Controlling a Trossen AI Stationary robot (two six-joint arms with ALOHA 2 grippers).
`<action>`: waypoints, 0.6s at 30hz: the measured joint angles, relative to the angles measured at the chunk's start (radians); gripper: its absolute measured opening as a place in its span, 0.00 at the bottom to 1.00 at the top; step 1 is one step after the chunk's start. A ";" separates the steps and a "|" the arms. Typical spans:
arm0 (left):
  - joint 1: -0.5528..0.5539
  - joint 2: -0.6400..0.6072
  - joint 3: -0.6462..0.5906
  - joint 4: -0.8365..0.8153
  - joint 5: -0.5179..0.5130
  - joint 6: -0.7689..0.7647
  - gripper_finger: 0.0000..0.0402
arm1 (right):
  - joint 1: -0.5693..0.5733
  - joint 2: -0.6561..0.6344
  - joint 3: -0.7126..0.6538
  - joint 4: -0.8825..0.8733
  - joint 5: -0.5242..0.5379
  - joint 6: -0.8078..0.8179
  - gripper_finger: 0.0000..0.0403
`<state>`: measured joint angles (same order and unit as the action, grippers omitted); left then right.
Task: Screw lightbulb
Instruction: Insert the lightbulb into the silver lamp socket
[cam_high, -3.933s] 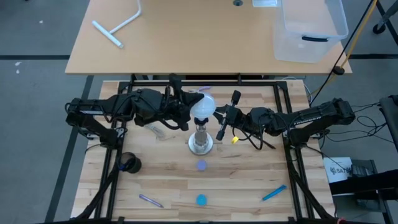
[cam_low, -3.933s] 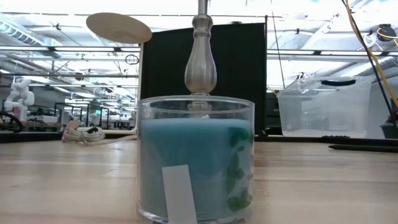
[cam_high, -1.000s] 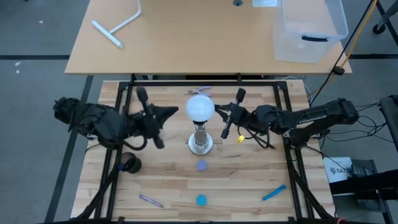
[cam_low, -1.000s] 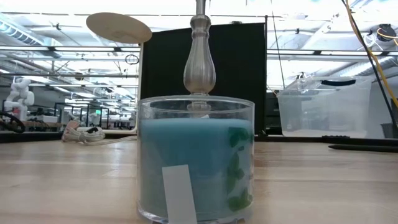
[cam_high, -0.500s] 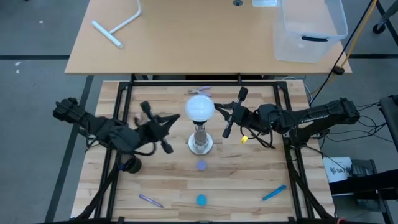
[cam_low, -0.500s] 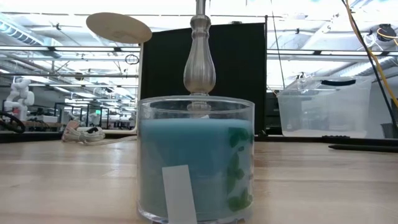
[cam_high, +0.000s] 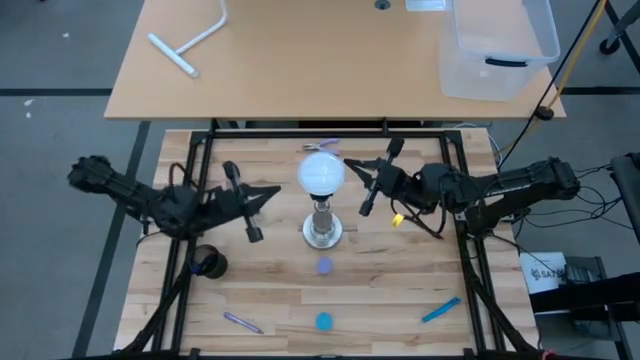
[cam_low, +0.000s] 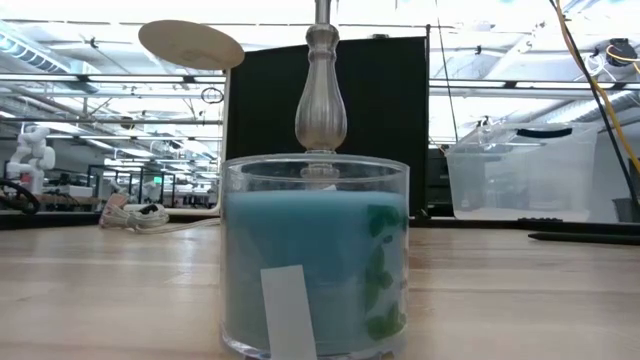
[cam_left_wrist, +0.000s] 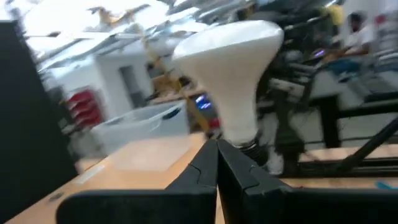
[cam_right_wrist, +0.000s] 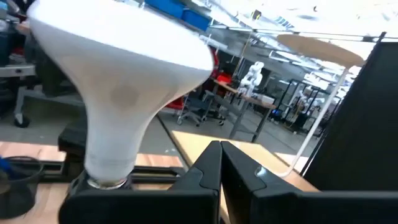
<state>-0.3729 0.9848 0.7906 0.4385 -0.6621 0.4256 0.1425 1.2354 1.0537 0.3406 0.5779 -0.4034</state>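
High view showed the bulb (cam_high: 322, 173) seated atop the stand (cam_high: 323, 229) mid wooden tabletop (cam_high: 400, 290); left end effector (cam_high: 268, 196) and right end effector (cam_high: 357, 178) flanked it, both clenched, empty.

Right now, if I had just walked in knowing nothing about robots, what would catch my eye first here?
Probably the white lightbulb, sitting on top of a silvery socket stand at the middle of the wooden table. A dark arm flanks it on each side, the left end effector and right end effector both shut, apart from the bulb. At table level, a blue candle jar fills the view.
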 joint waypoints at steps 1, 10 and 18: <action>0.013 0.000 -0.002 0.025 0.049 0.002 0.00 | 0.000 0.000 0.000 0.007 0.003 -0.006 0.00; 0.065 -0.002 0.011 0.142 0.265 0.073 0.00 | 0.004 -0.002 0.000 0.081 0.004 -0.079 0.00; 0.145 0.025 0.011 0.165 0.356 0.017 0.00 | 0.040 -0.006 0.000 0.134 0.001 -0.162 0.00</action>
<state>-0.2276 1.0094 0.8021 0.6039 -0.3059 0.4428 0.1824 1.2295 1.0538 0.4746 0.5785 -0.5658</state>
